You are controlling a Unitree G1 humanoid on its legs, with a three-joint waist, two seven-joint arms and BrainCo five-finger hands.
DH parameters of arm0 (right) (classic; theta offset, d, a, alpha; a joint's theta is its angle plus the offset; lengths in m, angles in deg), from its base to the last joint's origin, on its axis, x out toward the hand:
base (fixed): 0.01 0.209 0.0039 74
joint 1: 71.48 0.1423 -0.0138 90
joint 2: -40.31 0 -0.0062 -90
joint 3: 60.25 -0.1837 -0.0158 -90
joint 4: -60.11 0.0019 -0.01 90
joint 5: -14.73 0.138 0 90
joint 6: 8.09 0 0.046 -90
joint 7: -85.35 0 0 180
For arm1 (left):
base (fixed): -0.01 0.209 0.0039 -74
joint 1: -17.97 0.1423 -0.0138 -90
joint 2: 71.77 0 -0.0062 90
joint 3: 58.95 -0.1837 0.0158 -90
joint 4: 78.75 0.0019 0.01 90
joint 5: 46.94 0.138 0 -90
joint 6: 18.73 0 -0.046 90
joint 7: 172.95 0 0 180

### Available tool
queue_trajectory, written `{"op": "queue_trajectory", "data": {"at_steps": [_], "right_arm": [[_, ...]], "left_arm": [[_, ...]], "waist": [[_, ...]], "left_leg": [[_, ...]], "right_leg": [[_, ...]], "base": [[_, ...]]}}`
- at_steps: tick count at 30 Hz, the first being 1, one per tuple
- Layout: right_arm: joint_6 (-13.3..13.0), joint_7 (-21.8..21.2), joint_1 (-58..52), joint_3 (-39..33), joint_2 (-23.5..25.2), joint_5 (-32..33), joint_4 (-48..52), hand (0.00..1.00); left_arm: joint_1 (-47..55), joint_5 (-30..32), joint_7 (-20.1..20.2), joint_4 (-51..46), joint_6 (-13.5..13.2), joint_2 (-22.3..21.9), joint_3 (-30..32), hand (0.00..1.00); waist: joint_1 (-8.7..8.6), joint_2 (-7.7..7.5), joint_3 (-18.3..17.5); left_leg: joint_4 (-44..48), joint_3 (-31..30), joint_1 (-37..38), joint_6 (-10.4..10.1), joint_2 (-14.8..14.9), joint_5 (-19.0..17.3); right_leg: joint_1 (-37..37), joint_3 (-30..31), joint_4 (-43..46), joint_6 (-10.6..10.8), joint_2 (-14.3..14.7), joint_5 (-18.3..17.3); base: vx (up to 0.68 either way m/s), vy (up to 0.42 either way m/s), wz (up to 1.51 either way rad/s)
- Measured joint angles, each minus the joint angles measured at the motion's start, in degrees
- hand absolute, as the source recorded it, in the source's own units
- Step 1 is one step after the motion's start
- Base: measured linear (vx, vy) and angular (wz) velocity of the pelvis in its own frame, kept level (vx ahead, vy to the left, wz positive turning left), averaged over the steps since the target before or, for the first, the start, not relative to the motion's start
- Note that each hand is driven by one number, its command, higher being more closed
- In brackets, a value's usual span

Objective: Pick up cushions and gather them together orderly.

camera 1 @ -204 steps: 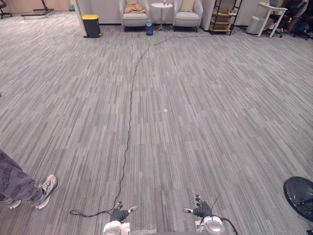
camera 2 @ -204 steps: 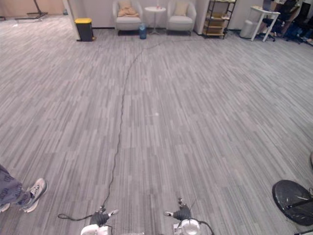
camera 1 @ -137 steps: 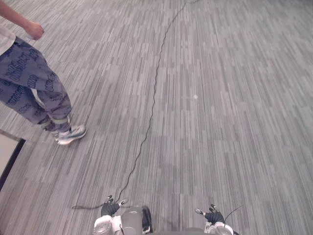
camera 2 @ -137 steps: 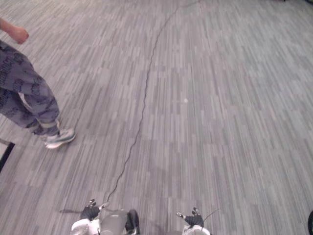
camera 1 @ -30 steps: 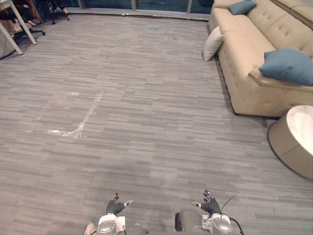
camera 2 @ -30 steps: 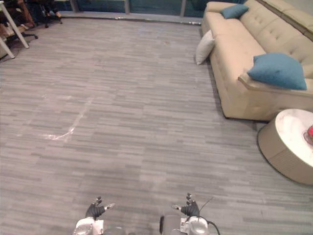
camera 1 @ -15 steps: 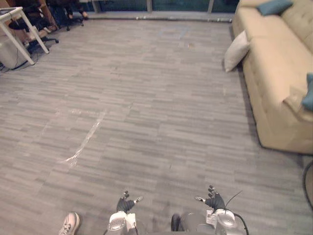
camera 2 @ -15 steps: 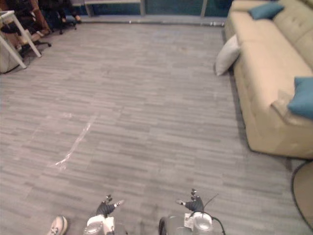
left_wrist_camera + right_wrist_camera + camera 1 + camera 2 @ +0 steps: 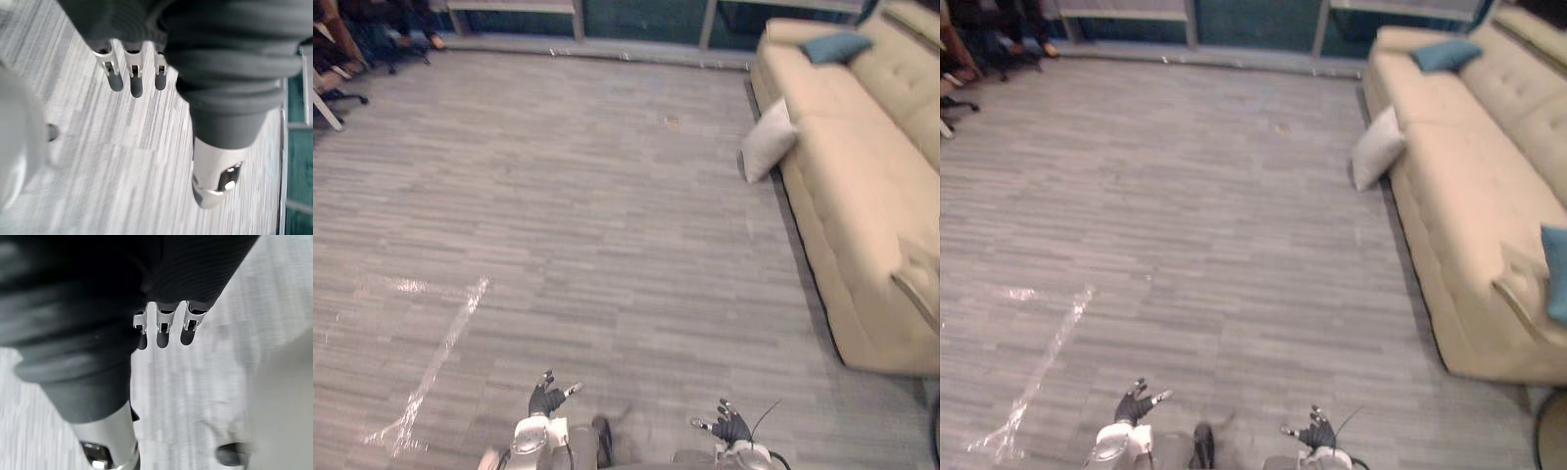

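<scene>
A white cushion [image 9: 768,142] leans on the floor against the front of a beige sofa [image 9: 862,176] at the right. A blue cushion [image 9: 834,46] lies on the sofa's far end, and the edge of another blue cushion [image 9: 1554,273] shows at its near end. My left hand [image 9: 545,399] and right hand [image 9: 730,428] hang low at the bottom of the view, far from the cushions, both open with relaxed fingers and holding nothing. In the wrist views, the left fingers [image 9: 129,76] and right fingers [image 9: 164,330] point down over bare carpet.
Grey striped carpet [image 9: 558,215] stretches ahead. A pale shiny smear [image 9: 431,367] marks the floor at the left. Office chairs and people's legs [image 9: 352,39] stand at the far left; a dark window wall [image 9: 636,20] runs along the back.
The camera has swung right and tilted: the sofa and white cushion now sit nearer the middle right, and the white desk at the left has mostly left the view. Both hands stay open and low.
</scene>
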Motion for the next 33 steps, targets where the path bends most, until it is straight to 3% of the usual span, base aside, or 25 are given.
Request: {"op": "queue_trajectory", "data": {"at_steps": [1,3,4,6,7,8,10,11,12,13,14,16,18,20,22,24,25,26,27,28,29,30,31,33], "right_arm": [[-0.66,0.02,-0.08,-0.04,0.12,0.02,1.42,0.00],[-0.95,-0.03,0.73,-0.51,0.16,0.07,1.40,0.00],[-0.99,-0.11,0.93,-0.67,0.28,0.10,1.54,0.00],[-0.96,-0.20,1.11,-0.75,0.32,0.12,1.70,0.00],[-0.89,-0.32,1.16,-0.70,0.20,0.01,2.52,0.00],[-0.80,-0.32,1.15,-0.59,0.25,-0.01,2.52,0.00],[-0.60,-0.61,1.28,-0.83,-0.72,-0.02,3.63,0.00],[-0.09,-0.79,1.69,-0.60,-1.29,-0.02,3.69,0.00],[0.34,-0.79,1.99,-0.28,-1.91,-0.05,3.68,0.00],[0.56,-0.65,2.18,-0.31,-2.25,-0.03,3.65,0.00],[0.75,-0.41,2.27,-0.32,-2.25,0.05,3.59,0.00],[1.03,-0.25,2.10,0.39,-1.07,0.10,3.46,0.00],[1.18,-0.04,2.29,1.93,-0.30,0.13,3.36,0.00],[1.29,0.01,2.79,1.73,0.45,0.14,3.28,0.00],[1.30,0.14,2.76,1.74,0.42,0.13,3.05,0.00],[1.14,0.14,2.11,1.94,0.28,0.12,2.45,0.00],[1.25,0.16,2.12,2.01,0.98,0.10,1.98,0.00],[1.24,0.19,1.42,2.16,1.92,0.10,1.65,0.00],[1.21,0.19,-0.17,2.40,2.50,0.10,1.62,0.00],[1.19,0.20,-0.84,2.80,2.68,0.07,1.68,0.00],[1.11,0.12,-1.09,3.21,2.70,0.00,2.72,0.00],[0.96,0.13,-1.42,3.77,2.65,-0.02,3.62,0.00],[0.33,0.06,-1.31,4.01,2.25,-0.06,4.10,0.00],[-0.12,0.08,-2.12,4.05,1.74,-0.08,6.25,0.00]], "left_arm": [[-0.05,0.00,0.05,1.20,0.08,0.16,-1.11,0.00],[-0.36,0.04,0.23,2.15,0.33,-0.24,-1.42,0.00],[-0.41,0.05,0.34,2.24,0.40,-0.81,-1.61,0.00],[-0.39,0.16,0.39,2.61,0.40,-1.61,-1.48,0.00],[0.00,0.22,0.48,3.11,0.38,-2.62,-0.48,0.00],[0.09,0.23,0.49,3.30,0.37,-2.88,-0.42,0.00],[0.05,0.91,1.01,3.68,0.37,-3.74,-0.37,0.00],[-0.39,1.24,1.45,3.62,0.43,-3.93,0.09,0.00],[-0.41,1.23,1.55,3.56,0.54,-3.91,0.77,0.00],[-0.39,1.24,1.53,3.52,0.56,-3.81,1.78,0.00],[-0.27,1.22,1.41,2.70,0.59,-3.82,3.30,0.00],[0.33,1.20,1.30,-0.12,0.36,-3.05,3.83,0.00],[1.27,1.17,1.32,-2.54,0.01,-2.50,3.31,0.00],[1.25,1.18,1.33,-3.50,-0.37,-2.62,3.23,0.00],[1.30,1.08,1.05,-3.54,-0.95,-2.63,2.19,0.00],[1.84,0.88,0.88,-3.55,-1.09,-2.26,0.80,0.00],[1.89,0.60,0.95,-3.60,-1.08,-1.08,0.62,0.00],[1.87,0.60,0.96,-3.50,-0.99,0.12,0.70,0.00],[1.90,0.61,0.97,-3.09,-0.93,0.93,0.65,0.00],[1.92,0.61,0.95,-3.02,-0.95,1.32,0.66,0.00],[1.81,0.60,0.92,-2.96,-0.93,1.72,0.67,0.00],[1.46,0.63,0.88,-2.54,-0.75,2.12,0.66,0.00],[1.07,0.65,0.74,-1.45,-0.26,2.03,0.48,0.00],[1.05,0.66,0.25,-0.90,0.18,1.40,-1.47,0.00]], "waist": [[-1.17,0.20,0.11],[-1.88,0.22,0.13],[-1.96,0.28,0.15],[-2.18,0.35,0.15],[-2.86,1.50,-0.39],[-3.00,1.87,-0.83],[-3.12,3.77,-0.95],[-3.22,4.74,-0.61],[-3.34,5.84,-0.19],[-2.93,6.55,0.32],[-2.61,7.34,0.83],[-1.29,5.22,1.75],[-0.64,4.38,1.21],[-0.29,4.40,1.36],[0.64,4.54,1.32],[2.03,5.33,0.76],[2.48,4.39,-0.15],[2.10,2.29,-1.31],[1.87,0.46,-2.47],[2.10,-0.56,-3.05],[1.99,-1.59,-2.88],[1.78,-1.70,-1.93],[1.29,-1.82,-1.75],[0.05,-0.96,-1.35]], "left_leg": [[-1.96,-1.30,3.64,-0.11,0.52,-1.10],[-4.61,-2.29,7.93,-0.78,1.05,-2.45],[-5.76,-3.01,10.45,-2.06,1.24,-3.84],[-7.96,-3.82,14.94,-3.71,1.35,-6.13],[-9.00,-4.92,17.74,-4.49,2.61,-7.32],[-8.39,-5.05,18.23,-4.56,3.31,-7.28],[0.03,-5.79,17.09,-5.93,5.89,-6.40],[12.70,-6.06,12.22,-8.42,7.39,-3.48],[27.82,-6.56,6.29,-9.50,9.24,4.53],[37.12,-6.91,2.16,-11.16,11.20,8.81],[47.68,-5.58,-2.09,-9.74,13.51,7.03],[52.71,-3.73,-8.91,-8.52,14.09,3.43],[45.07,-1.51,-16.86,-7.60,13.82,0.88],[29.69,0.07,-20.50,-6.87,11.79,-0.15],[9.85,-1.39,-21.48,-7.07,7.76,3.82],[-1.27,-3.22,-21.70,-7.17,7.27,6.51],[2.11,-4.01,-22.47,-6.40,6.38,12.64],[4.41,-3.23,-22.82,-5.74,5.19,13.53],[5.94,-0.91,-21.92,-3.92,5.03,11.89],[6.20,0.46,-20.76,-3.61,4.46,10.13],[6.25,1.80,-18.66,-3.12,3.68,8.37],[6.30,2.89,-15.73,-2.79,2.82,6.06],[6.18,3.68,-11.98,-2.54,2.33,3.53],[4.45,3.95,-4.76,-2.36,2.01,-0.18]], "right_leg": [[-4.76,-3.25,-5.23,-1.41,0.05,-2.33],[-9.33,-6.65,-19.54,-2.02,0.20,-2.05],[-10.97,-7.79,-31.31,-2.03,0.63,0.87],[-11.77,-7.11,-44.62,-2.35,1.45,5.69],[-12.05,-6.85,-42.83,-5.13,2.23,11.40],[-12.29,-6.92,-41.02,-6.94,2.32,13.35],[-12.18,-8.53,-33.49,-8.72,3.32,8.57],[-10.45,-8.98,-31.76,-9.22,3.92,4.89],[-7.10,-8.81,-32.77,-9.76,5.11,2.71],[-4.06,-8.46,-34.19,-10.39,6.51,1.60],[1.23,-7.27,-36.85,-11.32,8.31,0.52],[10.46,-4.83,-42.69,-11.63,8.59,-0.50],[17.33,-2.26,-49.42,-11.31,8.33,-0.77],[21.60,0.01,-52.21,-9.97,7.39,-1.48],[24.87,2.89,-54.15,-8.79,5.71,-2.32],[27.75,7.23,-55.09,-8.30,5.90,-4.86],[29.09,9.28,-54.27,-7.75,4.78,-7.59],[28.63,10.45,-52.00,-7.07,3.09,-8.42],[25.52,11.90,-44.15,-6.78,1.62,-8.36],[22.29,12.69,-36.37,-5.29,1.07,-7.48],[17.84,13.09,-26.10,-1.12,0.17,-4.56],[12.05,13.07,-13.19,2.69,-0.65,0.25],[7.41,11.51,-3.88,2.72,-0.97,0.33],[2.42,5.94,1.41,1.59,-1.11,-1.79]], "base": [[0.70,0.020,0.55],[0.76,-0.046,0.47],[0.71,-0.072,0.32],[0.78,-0.131,0.41],[0.84,-0.151,0.50],[0.89,-0.180,0.53],[0.85,-0.210,0.30],[0.76,-0.233,0.03],[0.60,-0.168,-0.15],[0.88,-0.174,-0.41],[0.86,-0.108,-0.51],[0.72,-0.100,-0.52],[0.57,-0.056,-0.59],[0.62,0.050,-0.64],[0.66,0.174,-0.76],[0.60,0.298,-1.09],[0.78,0.406,-0.91],[0.80,0.393,-0.74],[0.67,0.301,-0.53],[0.65,0.305,-0.63],[0.49,0.250,-0.66],[0.55,0.294,-0.64],[0.50,0.264,-0.49],[0.58,0.238,-0.16]]}}
